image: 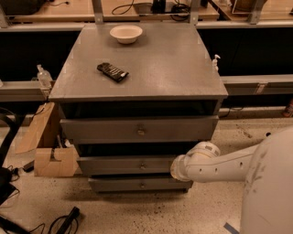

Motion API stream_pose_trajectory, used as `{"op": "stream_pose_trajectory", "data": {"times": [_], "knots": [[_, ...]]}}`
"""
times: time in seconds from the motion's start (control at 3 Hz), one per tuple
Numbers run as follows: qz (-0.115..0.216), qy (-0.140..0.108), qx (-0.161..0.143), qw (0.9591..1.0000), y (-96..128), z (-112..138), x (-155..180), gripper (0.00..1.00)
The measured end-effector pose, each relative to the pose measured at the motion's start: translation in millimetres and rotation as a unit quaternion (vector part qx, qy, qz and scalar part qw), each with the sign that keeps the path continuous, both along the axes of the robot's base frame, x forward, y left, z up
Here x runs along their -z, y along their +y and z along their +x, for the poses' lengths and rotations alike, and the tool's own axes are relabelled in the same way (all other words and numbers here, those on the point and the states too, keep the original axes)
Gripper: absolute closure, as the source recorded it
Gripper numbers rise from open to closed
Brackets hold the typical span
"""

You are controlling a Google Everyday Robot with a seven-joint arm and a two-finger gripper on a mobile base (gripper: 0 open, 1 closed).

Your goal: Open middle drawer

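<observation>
White robot body [270, 187] at 4 o'clock, nearest. Arm [226, 167] reaches from it toward 9 o'clock. Tool [177, 168] is at the arm's end, against the right end of the middle drawer [119, 165]; clenched or released, cannot tell. Middle drawer is low centre, between the narrow bottom drawer [119, 184] and the tall top drawer [100, 130]. It has a small round knob [142, 166] at centre and a dark gap above it. Cardboard box [55, 162] is on the speckled floor [151, 212] at 8 o'clock, beside the cabinet. On the cabinet top [174, 68], a dark flat object [112, 71] at 11 o'clock; a pale bowl [126, 33] farther back, 12 o'clock. Wooden table [68, 9] farthest.
</observation>
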State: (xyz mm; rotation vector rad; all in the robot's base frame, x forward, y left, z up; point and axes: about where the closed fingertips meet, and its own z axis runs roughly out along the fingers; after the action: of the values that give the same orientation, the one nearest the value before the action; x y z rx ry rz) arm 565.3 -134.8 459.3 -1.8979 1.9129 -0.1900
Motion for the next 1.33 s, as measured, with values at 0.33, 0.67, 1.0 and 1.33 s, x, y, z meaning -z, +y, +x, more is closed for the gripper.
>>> {"op": "stream_pose_trajectory", "data": {"times": [0.33,0.67,1.0,1.33], "knots": [[0.002,-0.049,-0.01,0.9987,-3,46,-16,0.2],[0.002,-0.045,-0.009,0.999,-2,42,-13,0.0],[0.001,-0.043,-0.009,0.999,-2,43,-12,0.0],[-0.03,-0.024,-0.002,0.9993,-2,55,8,0.0]]}}
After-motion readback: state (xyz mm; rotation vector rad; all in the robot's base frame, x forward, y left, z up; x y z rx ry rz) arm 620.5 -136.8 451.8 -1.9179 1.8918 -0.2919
